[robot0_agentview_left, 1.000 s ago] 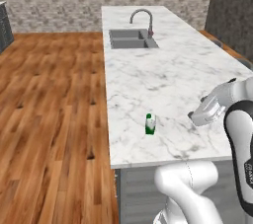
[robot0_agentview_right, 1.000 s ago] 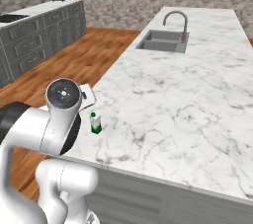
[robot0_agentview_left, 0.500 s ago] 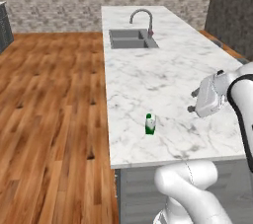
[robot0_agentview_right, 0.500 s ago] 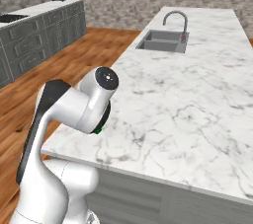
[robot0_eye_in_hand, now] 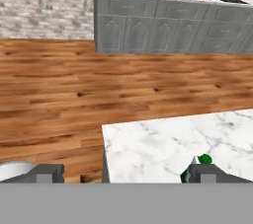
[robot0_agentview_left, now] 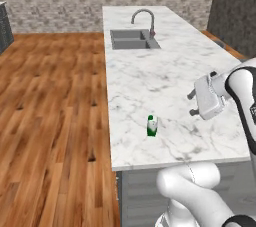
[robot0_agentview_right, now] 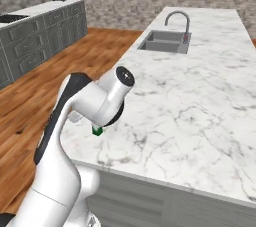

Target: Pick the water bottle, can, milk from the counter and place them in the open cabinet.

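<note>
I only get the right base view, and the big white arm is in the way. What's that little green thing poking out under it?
Observer: That's the milk. The left base view shows all of it, standing upright on the counter, near the edge next to the wooden floor.
Operator: Are the fingers holding it?
Observer: No. In the left base view the fingers are wide open and off to one side of the milk, not touching it.
</note>
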